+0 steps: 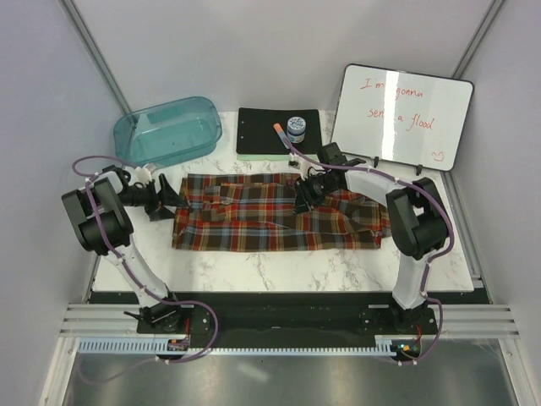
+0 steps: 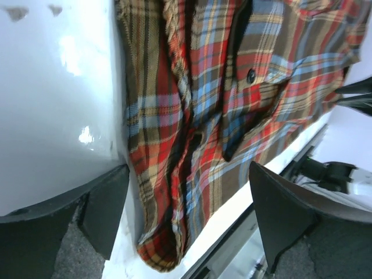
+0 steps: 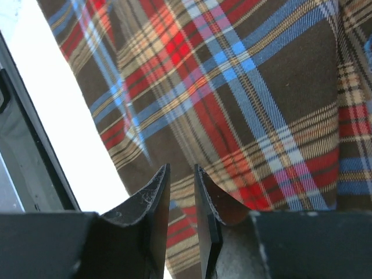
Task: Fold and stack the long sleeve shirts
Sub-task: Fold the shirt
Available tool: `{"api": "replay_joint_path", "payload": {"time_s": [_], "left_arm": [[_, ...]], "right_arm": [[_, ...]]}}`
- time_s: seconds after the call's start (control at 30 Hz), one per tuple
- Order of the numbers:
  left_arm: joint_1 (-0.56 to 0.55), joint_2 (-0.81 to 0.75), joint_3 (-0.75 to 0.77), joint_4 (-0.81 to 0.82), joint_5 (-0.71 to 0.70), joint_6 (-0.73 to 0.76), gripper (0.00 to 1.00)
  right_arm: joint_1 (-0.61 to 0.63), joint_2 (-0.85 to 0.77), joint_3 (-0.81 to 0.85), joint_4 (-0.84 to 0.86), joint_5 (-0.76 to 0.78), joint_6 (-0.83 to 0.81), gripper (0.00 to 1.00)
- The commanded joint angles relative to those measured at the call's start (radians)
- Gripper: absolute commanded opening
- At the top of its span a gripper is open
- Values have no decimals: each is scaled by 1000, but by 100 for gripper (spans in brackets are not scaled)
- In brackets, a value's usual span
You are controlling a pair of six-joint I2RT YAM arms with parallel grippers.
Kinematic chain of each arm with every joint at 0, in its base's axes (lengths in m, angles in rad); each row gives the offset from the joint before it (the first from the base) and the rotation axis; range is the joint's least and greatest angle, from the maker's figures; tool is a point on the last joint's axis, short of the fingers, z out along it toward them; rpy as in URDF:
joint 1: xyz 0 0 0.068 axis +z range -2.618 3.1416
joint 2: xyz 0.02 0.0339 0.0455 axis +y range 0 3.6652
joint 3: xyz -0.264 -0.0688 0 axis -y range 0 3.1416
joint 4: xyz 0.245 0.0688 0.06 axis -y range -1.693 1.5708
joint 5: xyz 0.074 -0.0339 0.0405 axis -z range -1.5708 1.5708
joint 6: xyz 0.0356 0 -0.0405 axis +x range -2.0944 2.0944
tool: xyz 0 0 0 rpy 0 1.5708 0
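The plaid shirt [image 1: 270, 216] is spread lengthwise across the middle of the marble table [image 1: 279, 272], folded into a long band, with its right end bunched beside the right arm. The left claw [image 1: 165, 200] is held at the shirt's left edge, and in its wrist view [image 2: 189, 168] the two dark fingers [image 2: 104, 203] are seen set wide apart, with the rumpled cloth (a button and a pocket flap are visible on it) lying beyond and between them; nothing is gripped by it. The right claw [image 1: 303, 196] is placed over the middle of the shirt, about midway between its far and near edges. In the right wrist view [image 3: 181, 168] its fingers [image 3: 151, 203] are drawn almost together, only a narrow slit being left, and checked fabric is seen through that slit and past the tips. Whether a fold of cloth is pinched there cannot be told. A teal tub [image 1: 169, 128] is set behind the left claw, off the shirt.
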Motion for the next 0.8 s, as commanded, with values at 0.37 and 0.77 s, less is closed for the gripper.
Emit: {"api": "replay_joint_path", "payload": {"time_s": [0.37,0.77], "left_arm": [[-69,137,115,-38,54,-42,79],[-136,149,89,-9,74,-93,83]], "right_arm": [[69,110,125,121,2,106,30],[111,154,140,160,22,123,29]]}}
